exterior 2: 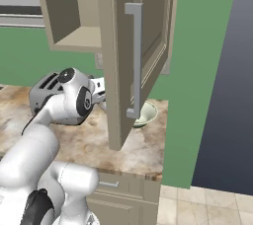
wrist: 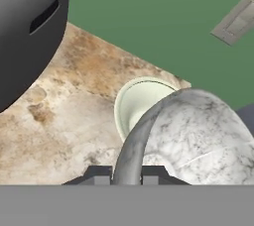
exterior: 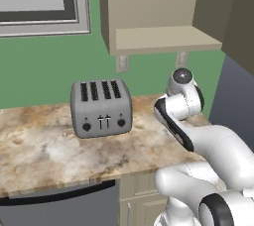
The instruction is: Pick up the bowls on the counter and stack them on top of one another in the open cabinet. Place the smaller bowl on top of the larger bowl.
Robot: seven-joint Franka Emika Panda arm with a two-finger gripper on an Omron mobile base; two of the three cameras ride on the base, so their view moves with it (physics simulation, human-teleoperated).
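The larger bowl (wrist: 198, 136) is seen in the hand view as a greyish-white, marble-veined round bowl with a thick rounded rim; it is tipped on edge, and its rim is pinched between the clenched fingers of the gripper (wrist: 126, 173). Just behind it, the smaller bowl (wrist: 141, 103) is seen as a pale green-cream bowl with a smooth, even rim and a plain glossy inside, resting upright on the counter (wrist: 64, 116) close to the green wall (wrist: 163, 17). In the right base view this pale bowl (exterior 2: 147, 114) is partly hidden by the hanging cabinet door (exterior 2: 136, 56), a tan panelled door fitted with a straight grey bar handle. The counter is rendered as beige-and-brown marbled stone with a thick edge. A grey four-slot toaster (exterior: 101, 107), boxy with rounded corners and dark knobs, is set on the counter to the left of the arm. Above, the open cabinet (exterior: 163, 39) is shown as a tan box, its door swung open, with one flat beige shelf board. A pale wall outlet plate (wrist: 237, 19) is visible on the green wall.
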